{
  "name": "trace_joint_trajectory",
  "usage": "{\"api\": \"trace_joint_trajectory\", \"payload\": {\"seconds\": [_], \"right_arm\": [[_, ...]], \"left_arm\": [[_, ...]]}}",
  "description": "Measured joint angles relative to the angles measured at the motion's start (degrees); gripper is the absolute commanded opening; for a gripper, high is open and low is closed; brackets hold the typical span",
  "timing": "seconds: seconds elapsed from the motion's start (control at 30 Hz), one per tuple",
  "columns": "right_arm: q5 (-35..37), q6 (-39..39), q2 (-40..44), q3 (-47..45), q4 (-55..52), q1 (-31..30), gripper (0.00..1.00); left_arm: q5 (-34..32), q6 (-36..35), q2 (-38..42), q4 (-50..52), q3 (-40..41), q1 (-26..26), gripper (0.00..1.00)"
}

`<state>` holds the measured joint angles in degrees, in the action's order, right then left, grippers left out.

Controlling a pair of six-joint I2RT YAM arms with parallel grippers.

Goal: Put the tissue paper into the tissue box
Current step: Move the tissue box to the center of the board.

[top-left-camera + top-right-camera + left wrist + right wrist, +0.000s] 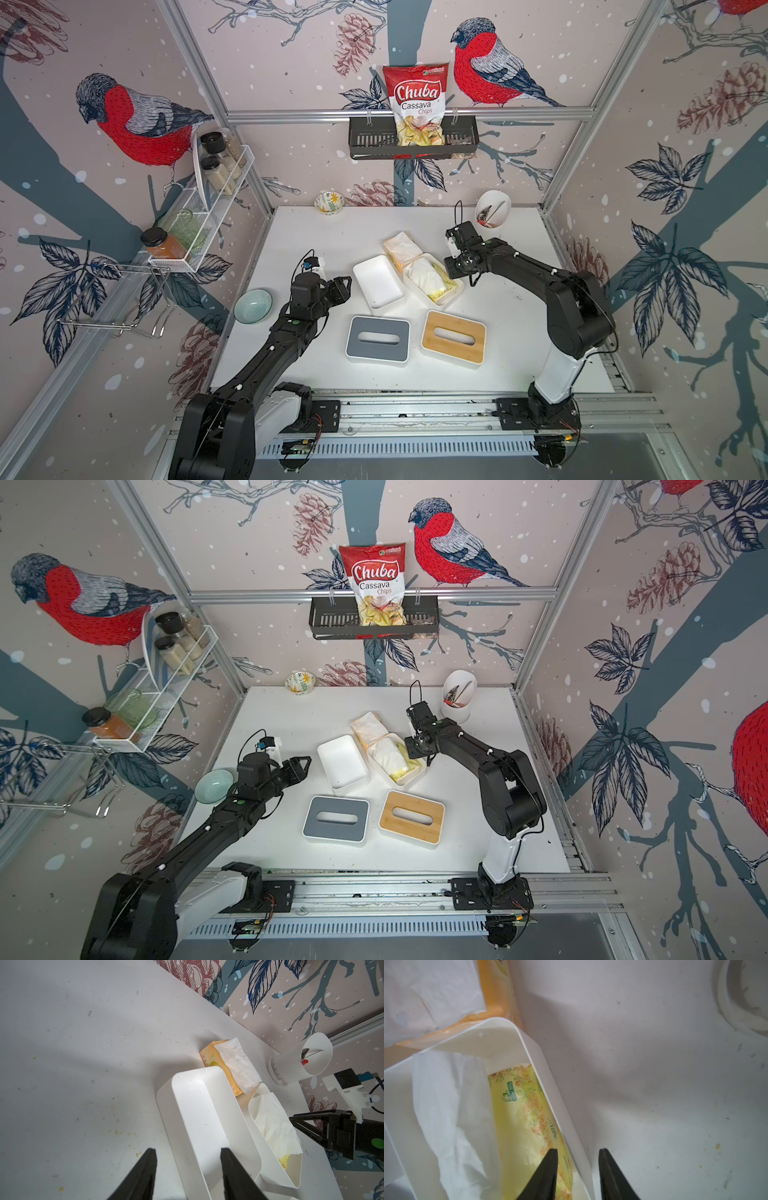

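Note:
Two open white tissue boxes stand side by side mid-table. The empty tissue box (378,282) (199,1115) has my left gripper (347,286) (188,1153) open in the air to its left. The other tissue box (456,286) (550,1088) holds a yellow-green pack of tissue paper (430,278) (519,1115) with a white sheet pulled up. My right gripper (451,266) (578,1165) is open astride that box's wall, one finger inside beside the pack. An orange tissue pack (401,249) (224,1064) lies on the table behind both boxes.
A grey lid (378,338) and a bamboo lid (454,336) lie in front of the boxes. A teal bowl (252,305) sits left of my left arm. A white cup with tools (492,214) and a small patterned bowl (329,203) stand at the back.

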<state>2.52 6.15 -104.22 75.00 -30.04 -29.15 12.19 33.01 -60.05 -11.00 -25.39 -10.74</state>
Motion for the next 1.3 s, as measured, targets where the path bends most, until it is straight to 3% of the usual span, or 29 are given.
{"api": "trace_joint_trajectory", "payload": {"seconds": [0.6, 0.93, 1.3], "right_arm": [[3.3, -0.1, -4.2, 0.9, 0.0, -0.1, 0.14], [7.5, 0.3, -3.4, -1.4, -0.5, 1.9, 0.13], [13.9, 2.8, -2.2, -2.3, -4.2, 9.0, 0.17]], "left_arm": [[0.0, 0.0, -0.2, 0.0, 0.0, 0.0, 0.54], [0.0, 0.0, -0.4, 0.0, -0.1, 0.0, 0.53], [0.3, 0.0, -0.7, 0.0, -1.0, 0.0, 0.54]]}}
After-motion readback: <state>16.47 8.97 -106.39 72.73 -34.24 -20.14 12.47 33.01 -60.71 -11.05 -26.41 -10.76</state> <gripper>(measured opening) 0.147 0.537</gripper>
